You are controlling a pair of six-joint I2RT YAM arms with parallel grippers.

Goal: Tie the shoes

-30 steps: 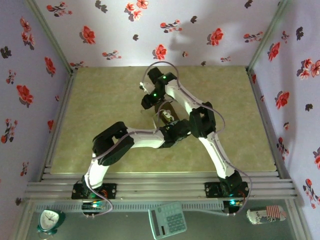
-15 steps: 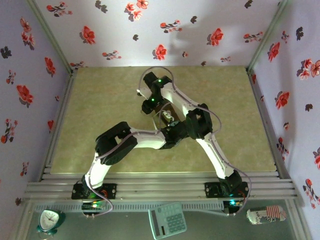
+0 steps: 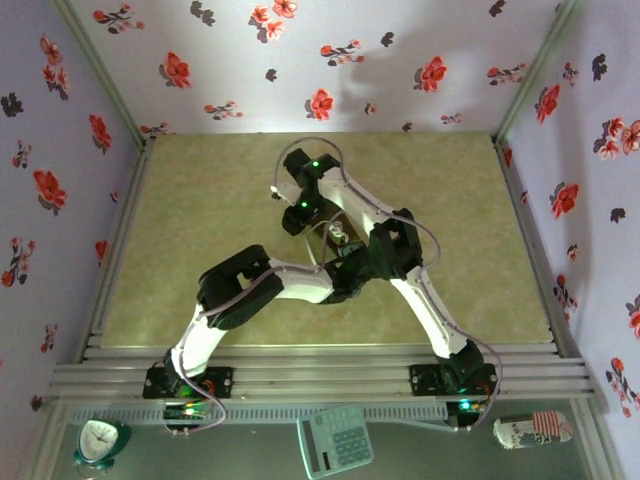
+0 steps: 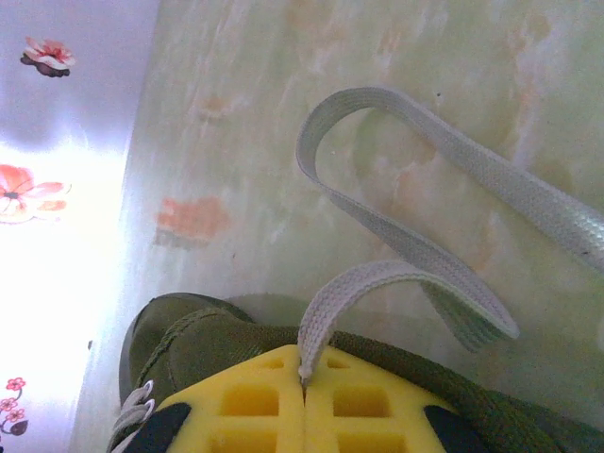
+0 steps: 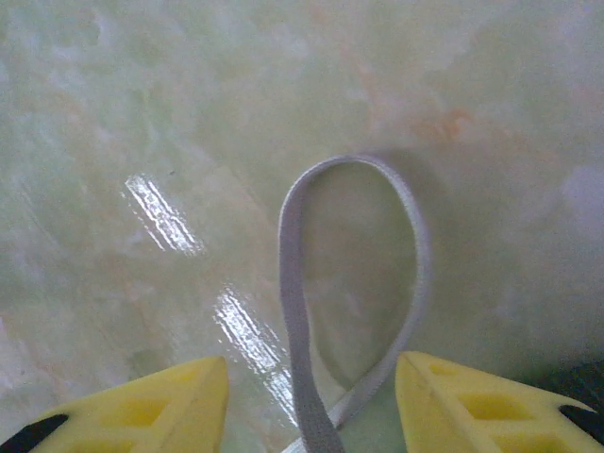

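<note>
While beneath left end effector [image 4: 302, 376], sneaker [image 4: 203, 332]

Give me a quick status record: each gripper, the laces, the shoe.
left gripper: shut, pinching a white lace right above the shoe
right gripper: open, holding nothing, close over the table
lace loop: rounded end pointing away, strands running back between the right gripper's open jaws
shoe: olive green, under the left gripper
</note>
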